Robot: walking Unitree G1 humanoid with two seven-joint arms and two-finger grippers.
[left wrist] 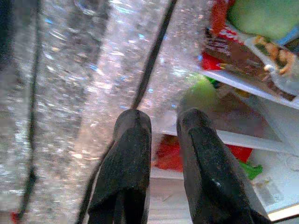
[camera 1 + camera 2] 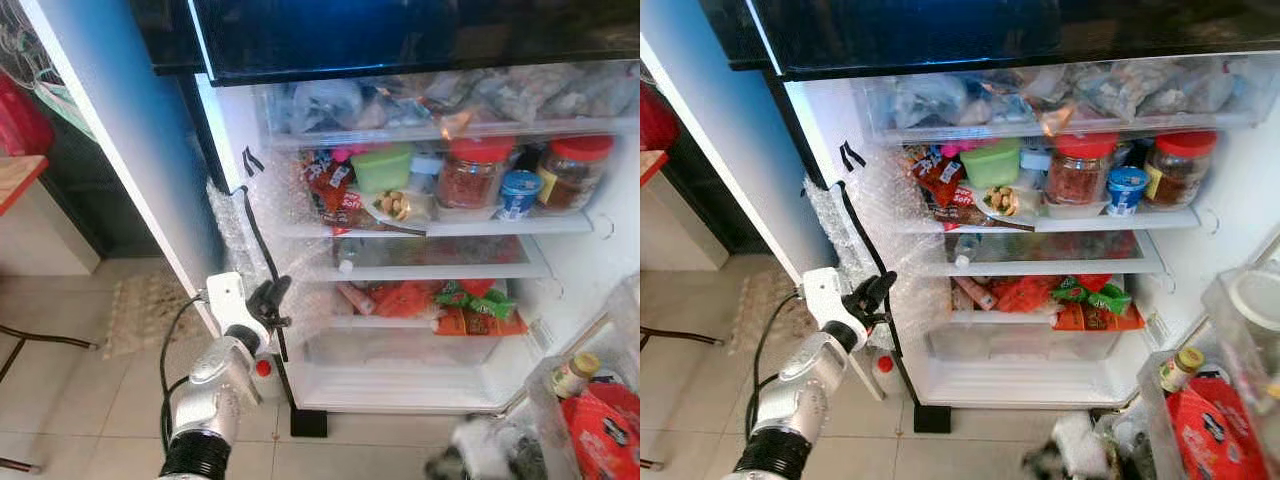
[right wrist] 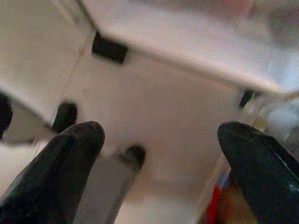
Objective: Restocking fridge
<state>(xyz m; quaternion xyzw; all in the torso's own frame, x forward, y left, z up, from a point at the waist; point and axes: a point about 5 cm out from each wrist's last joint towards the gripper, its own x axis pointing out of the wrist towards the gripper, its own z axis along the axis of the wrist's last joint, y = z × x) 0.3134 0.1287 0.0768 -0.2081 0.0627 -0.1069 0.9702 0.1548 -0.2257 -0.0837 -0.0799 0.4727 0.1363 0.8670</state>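
The fridge (image 2: pixel 250 130) stands open with full shelves: red-lidded jars (image 2: pixel 470 172), a green tub (image 2: pixel 382 167), snack packets (image 2: pixel 400 298) and a clear bottom drawer (image 2: pixel 400 348). Bubble wrap (image 2: pixel 235 225) and a black cord (image 2: pixel 262 250) hang along its left edge. My left gripper (image 2: pixel 278 290) is raised at that edge, beside the wrap; in the left wrist view its fingers (image 1: pixel 133 154) are nearly together with nothing between them. My right gripper (image 3: pixel 161 135) is open and empty, low over the pale floor by the fridge's base.
The fridge door's shelf at the right holds a bottle (image 2: pixel 572 375) and a red packet (image 2: pixel 605 425). A small red-capped bottle (image 2: pixel 262 368) stands on the floor by the fridge's left corner. A rug (image 2: pixel 140 310) lies on the tiles to the left.
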